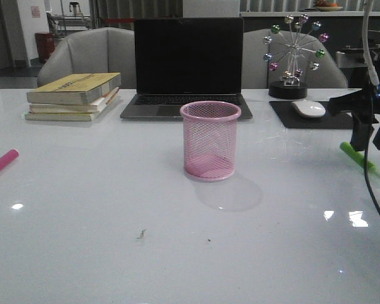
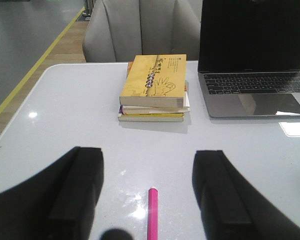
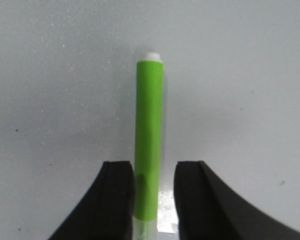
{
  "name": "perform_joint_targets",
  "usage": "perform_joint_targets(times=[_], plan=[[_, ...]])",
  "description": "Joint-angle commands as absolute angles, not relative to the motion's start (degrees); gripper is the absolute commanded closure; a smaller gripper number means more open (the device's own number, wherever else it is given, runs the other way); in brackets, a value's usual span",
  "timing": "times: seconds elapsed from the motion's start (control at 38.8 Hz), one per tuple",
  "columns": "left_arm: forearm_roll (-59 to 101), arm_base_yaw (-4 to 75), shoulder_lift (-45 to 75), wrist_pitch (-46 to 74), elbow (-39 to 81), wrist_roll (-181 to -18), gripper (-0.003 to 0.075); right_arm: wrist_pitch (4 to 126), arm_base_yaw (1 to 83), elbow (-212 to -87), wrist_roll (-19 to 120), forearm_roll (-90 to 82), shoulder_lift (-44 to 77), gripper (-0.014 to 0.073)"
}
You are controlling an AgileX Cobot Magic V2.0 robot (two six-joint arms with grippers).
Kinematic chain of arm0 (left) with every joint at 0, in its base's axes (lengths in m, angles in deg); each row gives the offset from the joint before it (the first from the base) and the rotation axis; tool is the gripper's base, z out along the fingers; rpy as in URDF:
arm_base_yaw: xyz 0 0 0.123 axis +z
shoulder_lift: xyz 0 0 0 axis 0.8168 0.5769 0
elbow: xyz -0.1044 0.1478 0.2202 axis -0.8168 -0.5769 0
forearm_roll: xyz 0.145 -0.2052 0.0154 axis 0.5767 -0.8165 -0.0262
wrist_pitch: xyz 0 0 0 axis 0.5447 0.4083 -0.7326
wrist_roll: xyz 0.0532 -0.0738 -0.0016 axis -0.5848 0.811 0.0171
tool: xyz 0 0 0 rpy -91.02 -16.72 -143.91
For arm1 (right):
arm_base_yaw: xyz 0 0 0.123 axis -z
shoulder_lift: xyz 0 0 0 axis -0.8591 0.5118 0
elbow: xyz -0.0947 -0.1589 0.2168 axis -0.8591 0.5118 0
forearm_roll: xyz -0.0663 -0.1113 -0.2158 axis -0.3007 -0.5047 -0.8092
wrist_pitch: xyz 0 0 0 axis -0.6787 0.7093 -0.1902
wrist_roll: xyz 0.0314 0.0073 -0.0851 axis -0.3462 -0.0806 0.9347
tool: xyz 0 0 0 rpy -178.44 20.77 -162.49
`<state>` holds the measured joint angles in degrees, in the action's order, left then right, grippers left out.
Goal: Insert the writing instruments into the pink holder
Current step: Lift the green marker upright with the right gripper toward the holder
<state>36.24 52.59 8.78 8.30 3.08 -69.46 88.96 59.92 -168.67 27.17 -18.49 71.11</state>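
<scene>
Seen from the front: pink holder upright and empty at mid-table, just ahead of a dark-screened laptop; pink pen lying flat at the far left edge, green pen flat at the far right under the right gripper, both well apart from the cup. Behind, a stack of books to the left, a white mouse on a black mouse pad and a ferris-wheel ornament with coloured balls to the right. Left arm out of sight from the front; shown only by its own wrist camera, left gripper spread wide above the table with the pink pen lying between the fingers, untouched. Same view alone revealing the top book's yellow cover, with a hand drawing and printed characters too small to read. From the right wrist, gripper parted narrowly astride the green pen, left-hand finger just about against the barrel, a sliver of gap on the other side; pale cap end pointing away, pen flat on the white table. No brand lettering legible anywhere.
</scene>
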Motion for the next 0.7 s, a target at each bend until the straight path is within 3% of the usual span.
perform_joint_targets(times=[0.0,0.67], plan=[[35.63,52.4,8.45,3.04,5.19,-69.33,0.0262,85.36,60.2,-170.74,27.33,-18.37,67.96,0.0251],[35.63,52.4,8.45,-1.51,5.19,-69.33,0.0262,86.01,60.1,-170.74,27.38,-17.72,73.19,0.0251]])
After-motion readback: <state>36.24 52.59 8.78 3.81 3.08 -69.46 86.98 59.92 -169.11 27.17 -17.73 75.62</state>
